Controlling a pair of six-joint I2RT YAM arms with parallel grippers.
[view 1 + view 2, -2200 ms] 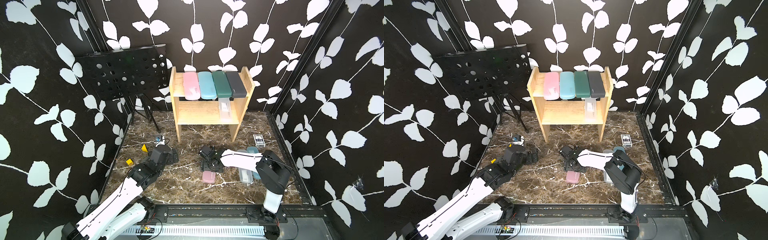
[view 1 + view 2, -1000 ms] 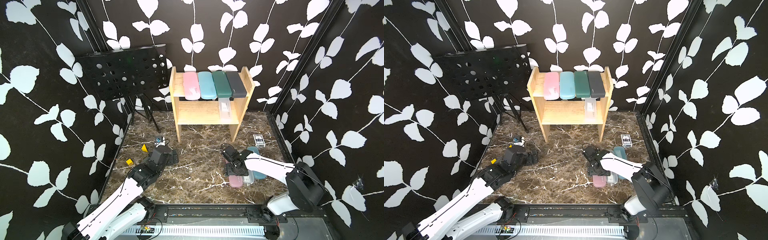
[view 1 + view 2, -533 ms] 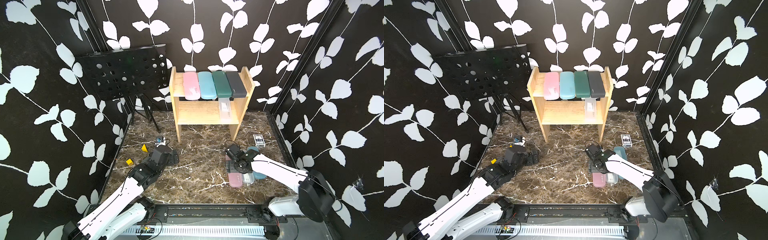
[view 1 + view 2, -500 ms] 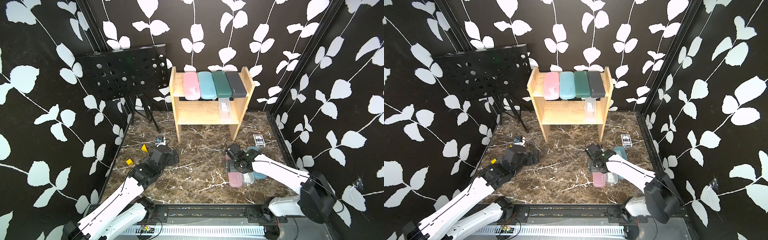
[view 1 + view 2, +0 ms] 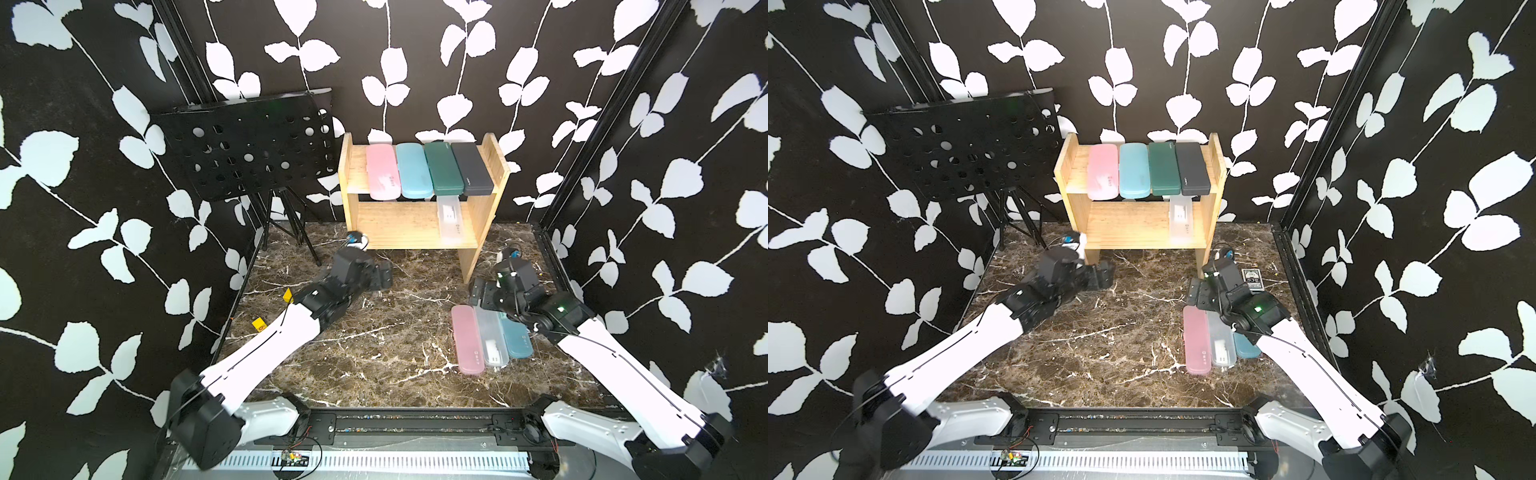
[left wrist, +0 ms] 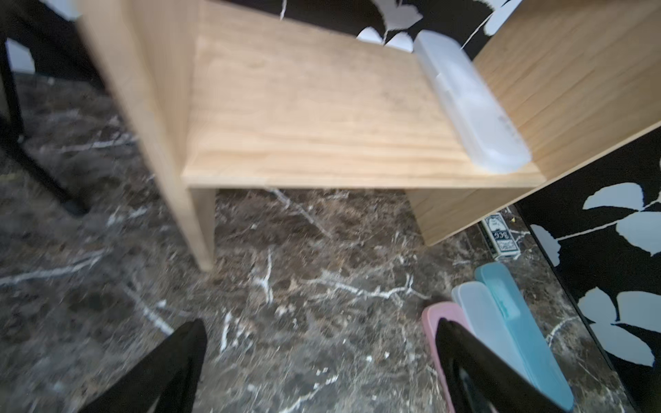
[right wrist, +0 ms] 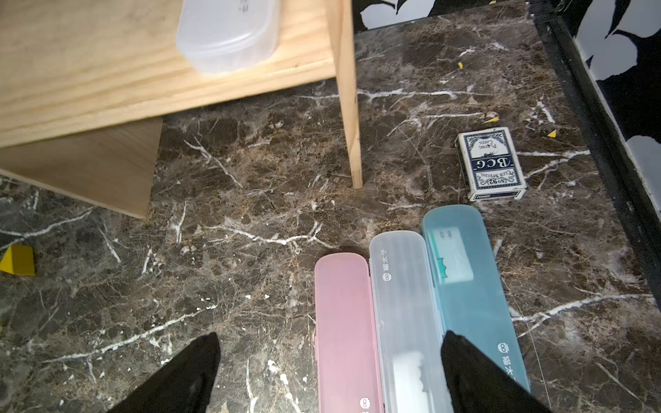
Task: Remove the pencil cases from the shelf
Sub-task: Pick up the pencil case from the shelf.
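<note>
The shelf (image 5: pixel 399 226) stands at the back. Its top board carries a pink (image 5: pixel 382 170), a light blue (image 5: pixel 413 170), a dark green (image 5: pixel 442 168) and a dark grey pencil case (image 5: pixel 471 168). A frosted clear case (image 5: pixel 451 214) lies on the lower board by the right panel. Three more cases lie side by side on the floor: pink (image 5: pixel 467 338), clear (image 5: pixel 492 336), blue (image 5: pixel 515 338). My right gripper (image 5: pixel 478 293) hangs open above their far ends, holding nothing. My left gripper (image 5: pixel 384 276) is open and empty in front of the shelf's left leg.
A black perforated music stand (image 5: pixel 249 145) on a tripod stands left of the shelf. A card box (image 5: pixel 1252 279) lies by the right wall, behind the floor cases. Small yellow bits (image 5: pixel 258 323) lie near the left wall. Black rails edge the marble floor.
My right gripper has opened fully and drawn back from the pink case, which stays on the floor beside the clear one. My left gripper has moved forward toward the shelf.
</note>
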